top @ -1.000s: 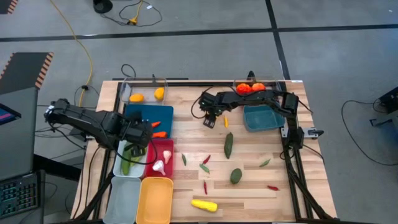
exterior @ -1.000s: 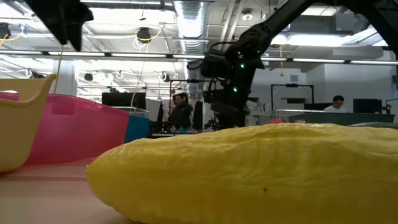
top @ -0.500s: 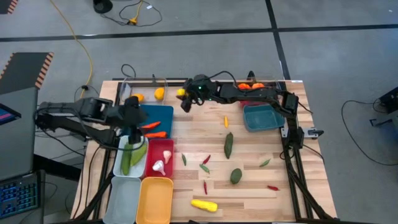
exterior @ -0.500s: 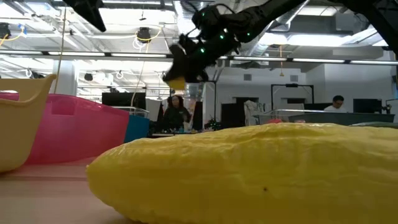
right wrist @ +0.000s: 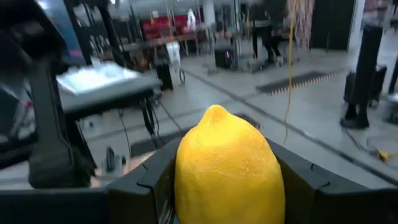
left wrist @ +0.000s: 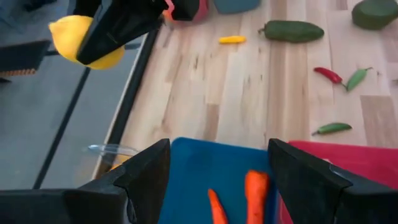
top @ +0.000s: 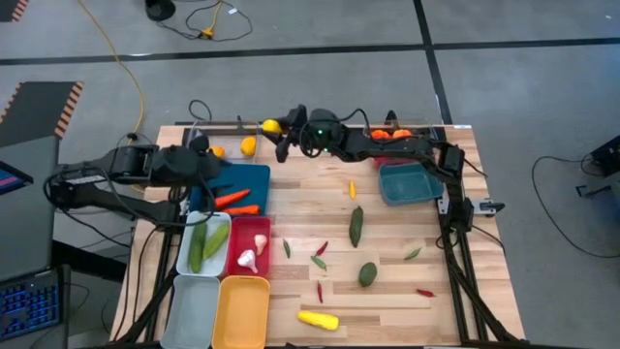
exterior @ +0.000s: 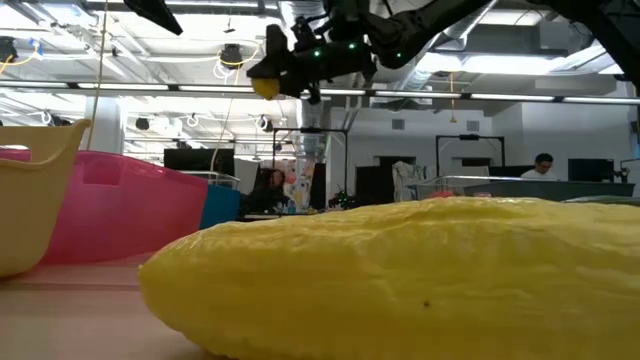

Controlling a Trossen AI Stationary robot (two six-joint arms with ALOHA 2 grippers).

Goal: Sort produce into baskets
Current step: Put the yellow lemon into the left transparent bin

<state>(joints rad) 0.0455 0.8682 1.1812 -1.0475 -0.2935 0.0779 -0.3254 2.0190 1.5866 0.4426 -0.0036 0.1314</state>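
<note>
Right pincer (top: 274,130) clenched on lemon (top: 271,125), carried high over worktop's far edge. Clear bin (top: 229,136) with other citrus sits just left of it and below — my drop target, I judge. Left pincer (top: 205,167) released, empty, over blue bin (top: 254,178); nearer that bin, but right arm has the fruit.

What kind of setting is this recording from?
Probably a robotics lab or workshop: exposed ceiling ducts overhead, a grey floor with cables around the wooden table, and workbenches behind.
</note>
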